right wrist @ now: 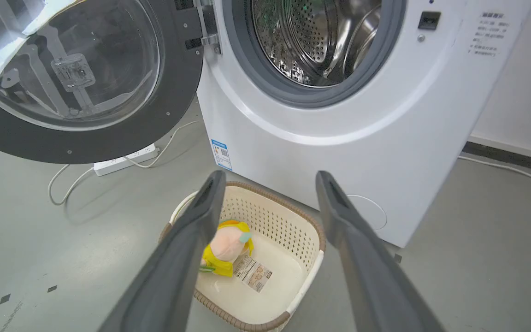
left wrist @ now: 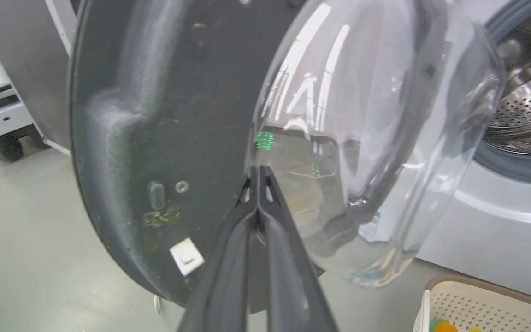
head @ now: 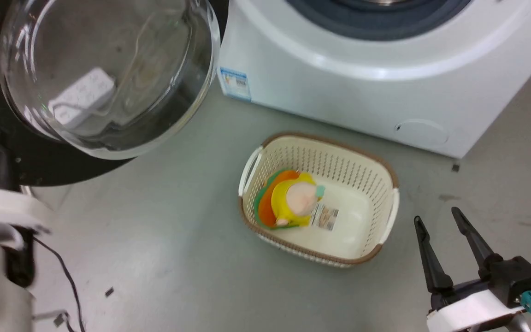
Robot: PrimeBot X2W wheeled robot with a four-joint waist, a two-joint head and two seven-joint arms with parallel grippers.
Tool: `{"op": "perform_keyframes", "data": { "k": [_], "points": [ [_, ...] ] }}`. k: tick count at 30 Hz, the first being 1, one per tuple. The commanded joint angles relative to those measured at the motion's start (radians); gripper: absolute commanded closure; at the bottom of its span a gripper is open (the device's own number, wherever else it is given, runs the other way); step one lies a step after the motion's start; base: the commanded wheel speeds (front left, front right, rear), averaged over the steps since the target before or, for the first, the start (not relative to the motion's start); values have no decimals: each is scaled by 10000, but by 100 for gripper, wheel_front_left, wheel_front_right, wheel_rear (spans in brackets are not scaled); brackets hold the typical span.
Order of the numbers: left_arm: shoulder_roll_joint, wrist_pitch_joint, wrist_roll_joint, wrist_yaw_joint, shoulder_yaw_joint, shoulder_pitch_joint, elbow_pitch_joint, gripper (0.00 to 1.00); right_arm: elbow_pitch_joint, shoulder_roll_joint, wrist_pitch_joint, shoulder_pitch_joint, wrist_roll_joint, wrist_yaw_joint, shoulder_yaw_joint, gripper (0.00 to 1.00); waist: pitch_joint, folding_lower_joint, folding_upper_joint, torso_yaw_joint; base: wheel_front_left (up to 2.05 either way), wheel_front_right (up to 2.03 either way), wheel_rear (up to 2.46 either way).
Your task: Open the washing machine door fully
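The washing machine door (right wrist: pixel 180 92) stood swung well clear of the washing machine (right wrist: pixel 339 152), with the drum exposed, so the opening looked nearly done. The left pincer (left wrist: pixel 259 171), fingers pressed together, pointed at the door's inner face; perhaps one last push was left. The right pincer (right wrist: pixel 270 177) hung spread apart over bare floor to the right of the laundry basket (right wrist: pixel 279 216).

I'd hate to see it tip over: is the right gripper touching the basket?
Apart. The head view shows a strip of bare floor between the right gripper and the basket.
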Motion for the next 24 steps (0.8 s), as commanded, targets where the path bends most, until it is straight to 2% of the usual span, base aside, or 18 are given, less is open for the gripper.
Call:
{"op": "perform_keyframes", "data": {
  "k": [1,8,13,18,24],
  "points": [
    [-232,-53,191,-58,-140,488,-407,100,69,57,-130,-22,30,8,-88,0,-711,1,0,-279,0,0,0],
    [-1442,-53,692,-154,-873,2526,-2475,100,231,172,-456,182,68,8,-552,0,-2136,1,0,-1050,0,0,0],
    [-2113,-53,888,-20,-1201,3877,-3527,100,207,193,-556,416,29,8,-577,0,-2779,1,0,-1775,0,0,0],
    [-2635,-53,1174,194,-1553,4884,-4339,100,186,197,-601,609,140,8,-547,0,-2935,1,0,-2372,0,0,0],
    [-3043,-53,1577,506,-2030,5661,-4746,100,337,199,-640,830,301,8,-515,0,-2995,1,0,-2703,0,0,0]
  ]
}}
